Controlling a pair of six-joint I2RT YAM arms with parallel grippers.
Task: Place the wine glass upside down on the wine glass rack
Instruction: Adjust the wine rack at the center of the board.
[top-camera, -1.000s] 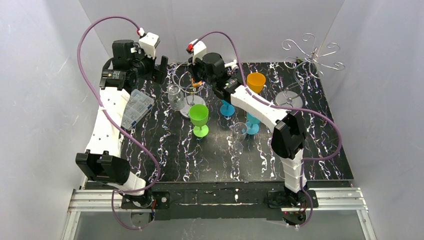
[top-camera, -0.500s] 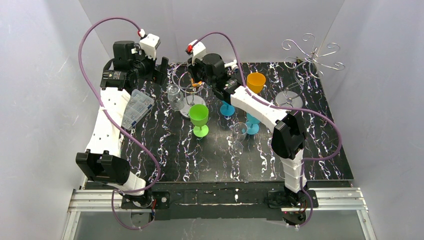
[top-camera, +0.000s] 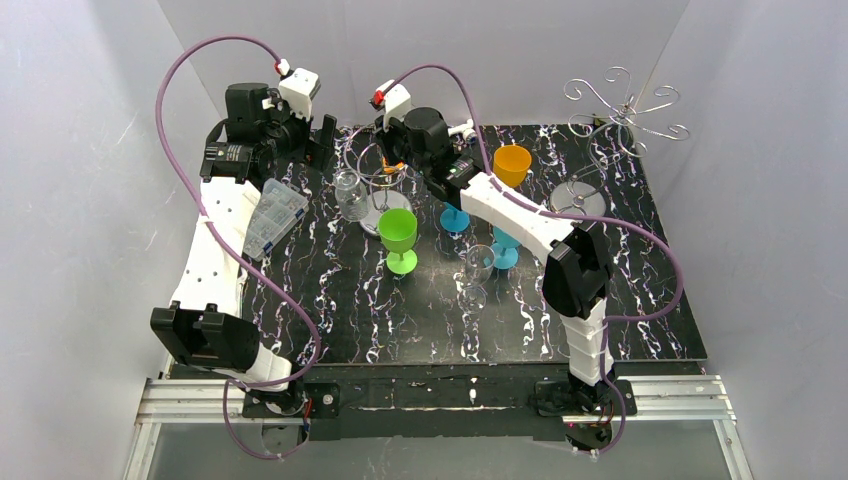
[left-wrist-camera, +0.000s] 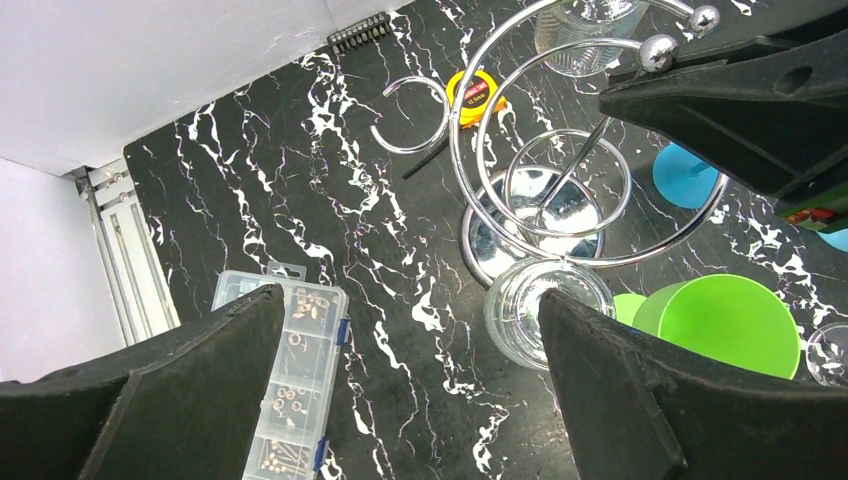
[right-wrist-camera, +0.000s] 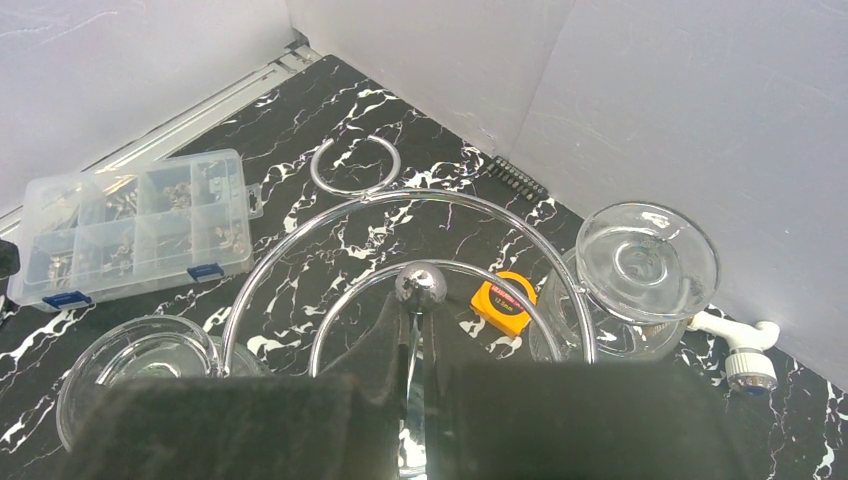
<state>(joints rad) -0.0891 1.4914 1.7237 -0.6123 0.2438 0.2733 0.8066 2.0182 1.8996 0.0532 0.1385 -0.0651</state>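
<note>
Nothing shifts in the past second: the left hand (left-wrist-camera: 408, 300) hangs spread above a clear glass jar (left-wrist-camera: 548, 310), the right hand (right-wrist-camera: 415, 312) stays pinched on the loop stand (right-wrist-camera: 420, 283), and the wine glass rack (top-camera: 627, 112) waits well apart.

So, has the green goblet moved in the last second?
No. The green goblet stands at the same white streaks on the table.

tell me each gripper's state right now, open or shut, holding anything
left gripper: open, holding nothing
right gripper: closed on the wire of the loop-ring stand
</note>
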